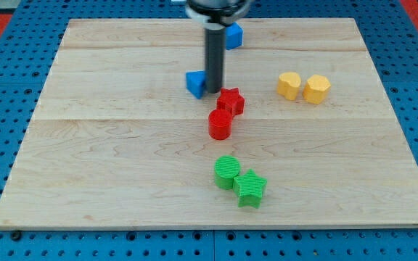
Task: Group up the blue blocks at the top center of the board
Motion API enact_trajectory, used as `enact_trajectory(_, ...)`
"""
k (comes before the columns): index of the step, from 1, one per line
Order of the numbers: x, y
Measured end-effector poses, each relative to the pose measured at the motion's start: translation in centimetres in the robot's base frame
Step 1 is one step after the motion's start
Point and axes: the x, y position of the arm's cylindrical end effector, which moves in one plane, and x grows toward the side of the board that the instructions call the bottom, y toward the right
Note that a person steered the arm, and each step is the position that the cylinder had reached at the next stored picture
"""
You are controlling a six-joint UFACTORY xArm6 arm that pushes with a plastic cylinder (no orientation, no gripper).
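My tip (215, 90), a bare rod with nothing to grasp, touches the near blue block's (195, 83) right side, the other blue block (234, 35) beyond it toward the view's top.

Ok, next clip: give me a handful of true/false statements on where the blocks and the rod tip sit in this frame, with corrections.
1. My tip sits right beside a blue block, on that block's right in the view. True.
2. The second blue block lies near the view's bottom edge. False: it is near the view's top, partly hidden behind the rod.
3. The two yellow blocks sit side by side at the view's right. True.
4. The red star and red cylinder are far apart. False: they sit close together, just below my tip.
5. The green cylinder and green star are at the top left. False: they are at the view's bottom centre.
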Motion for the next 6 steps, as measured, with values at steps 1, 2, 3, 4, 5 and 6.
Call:
enact_trajectory(1,0.2,-4.7)
enact_trajectory(2,2.3,-8.1)
enact_trajectory(3,-2.0,-9.3)
enact_trajectory(4,-4.9,-5.4)
enact_trajectory(5,-1.4,-7.0)
enact_trajectory(6,1.4,-6.5)
